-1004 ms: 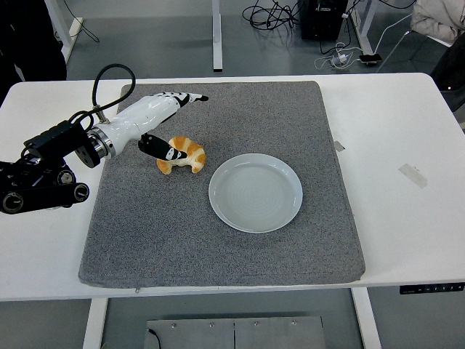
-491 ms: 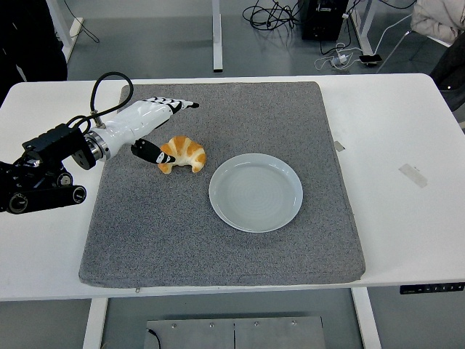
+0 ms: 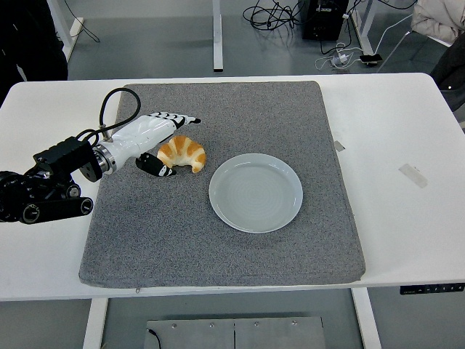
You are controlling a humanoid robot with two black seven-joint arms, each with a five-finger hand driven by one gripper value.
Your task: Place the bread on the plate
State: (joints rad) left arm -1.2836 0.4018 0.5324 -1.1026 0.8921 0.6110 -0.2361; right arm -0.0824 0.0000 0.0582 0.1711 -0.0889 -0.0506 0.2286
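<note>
On the grey mat (image 3: 218, 247), the left hand (image 3: 156, 138) lies released beside the bread (image 3: 183, 153), grasping nothing. Next it must close around the bread and carry it to the plate (image 3: 256, 192)

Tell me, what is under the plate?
The plate sits on the grey mat, which lies on the white table. The mat directly beneath it is covered, so anything there is hidden. Nothing is on the plate; the bread lies left of it.

We see a golden-brown, crescent-shaped bread (image 3: 183, 153) lying flat with its tips pointing down, just left of and apart from the empty round pale plate (image 3: 256, 192).
</note>
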